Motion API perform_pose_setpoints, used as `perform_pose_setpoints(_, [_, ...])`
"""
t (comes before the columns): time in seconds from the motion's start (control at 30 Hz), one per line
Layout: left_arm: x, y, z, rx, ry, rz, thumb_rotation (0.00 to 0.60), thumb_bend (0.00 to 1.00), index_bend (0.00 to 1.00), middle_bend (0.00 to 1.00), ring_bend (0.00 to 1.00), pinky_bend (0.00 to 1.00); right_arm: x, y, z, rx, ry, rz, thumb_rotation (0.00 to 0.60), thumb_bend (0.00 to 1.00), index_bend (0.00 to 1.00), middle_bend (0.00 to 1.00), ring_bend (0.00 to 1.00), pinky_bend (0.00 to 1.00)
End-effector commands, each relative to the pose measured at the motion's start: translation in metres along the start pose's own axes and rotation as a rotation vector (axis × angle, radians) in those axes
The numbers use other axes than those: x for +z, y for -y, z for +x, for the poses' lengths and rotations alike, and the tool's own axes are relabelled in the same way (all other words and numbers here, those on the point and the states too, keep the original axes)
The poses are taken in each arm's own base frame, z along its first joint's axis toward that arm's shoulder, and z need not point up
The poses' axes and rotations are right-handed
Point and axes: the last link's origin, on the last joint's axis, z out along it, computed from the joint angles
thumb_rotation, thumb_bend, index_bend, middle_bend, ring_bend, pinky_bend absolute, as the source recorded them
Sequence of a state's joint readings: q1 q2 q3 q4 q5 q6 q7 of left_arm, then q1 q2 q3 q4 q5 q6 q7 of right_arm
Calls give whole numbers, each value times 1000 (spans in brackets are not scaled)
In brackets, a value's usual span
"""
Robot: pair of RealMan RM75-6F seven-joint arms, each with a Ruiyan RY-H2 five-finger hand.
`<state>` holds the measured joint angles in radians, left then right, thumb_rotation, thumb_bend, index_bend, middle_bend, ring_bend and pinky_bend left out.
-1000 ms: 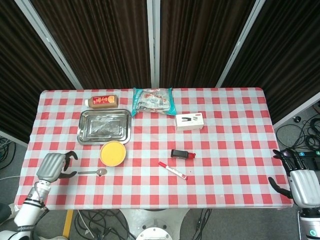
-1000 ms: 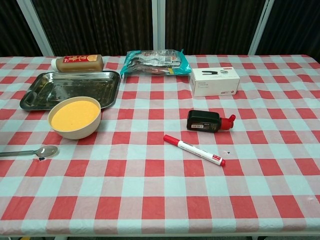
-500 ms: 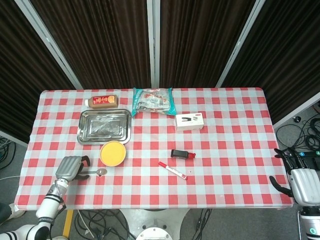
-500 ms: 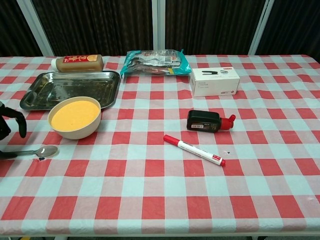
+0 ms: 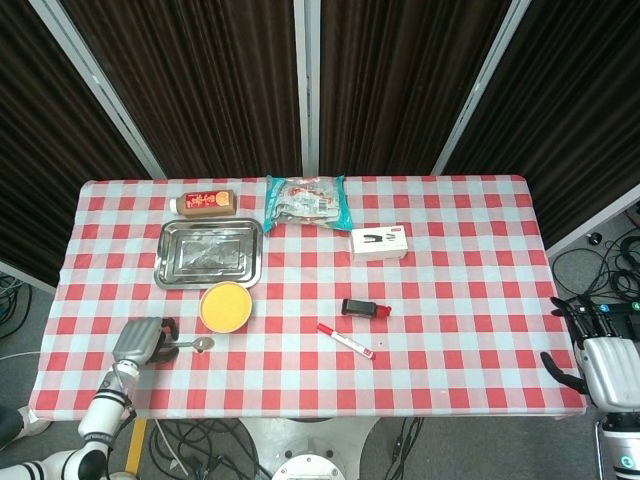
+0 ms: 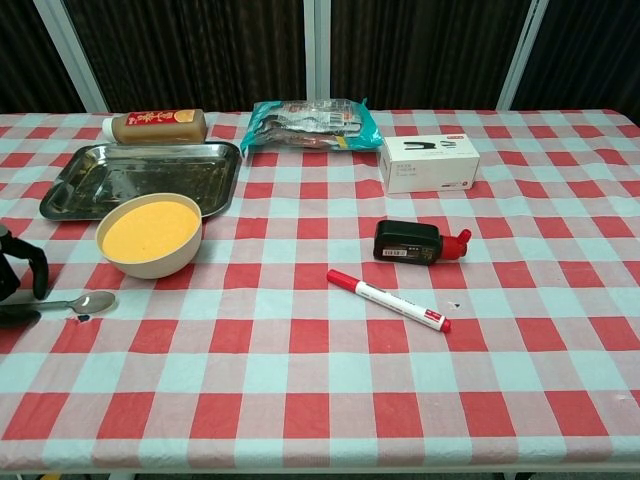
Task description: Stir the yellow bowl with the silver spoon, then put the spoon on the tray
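1. The silver spoon [image 5: 192,344] lies flat on the table [image 5: 460,300], just in front of the yellow bowl [image 5: 226,306], with its bowl end toward the table's middle and its handle running out toward the left edge, roughly parallel to the near edge.
2. The left hand [image 5: 143,341] is at the handle end. Its dark fingers [image 6: 38,272] arch over the handle from above with another resting low beside it. Whether they have clamped on the handle or only bracket it I cannot tell; the spoon appears to rest on the cloth.
3. The coming move turns on this: the spoon's long axis points straight out of the left hand toward the right, so a grasp here takes the handle tip, with the bowl end free to swing up and back into the yellow bowl just behind it.
4. The steel tray [image 5: 208,252] sits just behind the yellow bowl, on the same left side, within this hand's likely reach.
5. The right hand [image 5: 603,368] hangs off the far right edge of the table, fingers apart and holding nothing, well apart from the spoon.
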<state>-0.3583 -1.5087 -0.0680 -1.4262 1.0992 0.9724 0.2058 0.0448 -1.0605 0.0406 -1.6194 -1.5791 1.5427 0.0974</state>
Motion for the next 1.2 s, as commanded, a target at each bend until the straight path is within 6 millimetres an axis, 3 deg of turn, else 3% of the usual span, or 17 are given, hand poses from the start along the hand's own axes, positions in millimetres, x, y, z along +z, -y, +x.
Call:
perform_pose_setpoints(0.03, [0,1,0,2,4,1,600,320,587,991,948,1000,0,0,0,0,2,-1,600,212,128,298,95,195])
perform_pose_setpoints(0.47, [-2,3,0,-11,2,-6,600,380,630,994,952,1000,0,-1,-1,0,3,-7,600,212,127,306,95,198])
perform_pose_setpoints(0.6, [-8,5,13,-29,-27,-18,600,381,631,994,952,1000,-1,-1,0,1,-1,-5,600,212,127,306,95,198])
perform_pose_setpoints(0.83, [-16,3,58,-80,-122,-64,600,380,631,994,952,1000,0,0,2,-1,-5,-2,600,212,127,307,96,201])
perform_pose_setpoints(0.97, [0,-15,81,-97,-143,-122,600,380,631,996,953,1000,0,1,2,1,-7,5,600,212,128,308,96,201])
perform_pose_setpoints(1.2, [39,-45,82,-51,-79,-148,600,381,631,998,955,1000,-2,-3,4,1,-15,-6,600,213,127,308,96,201])
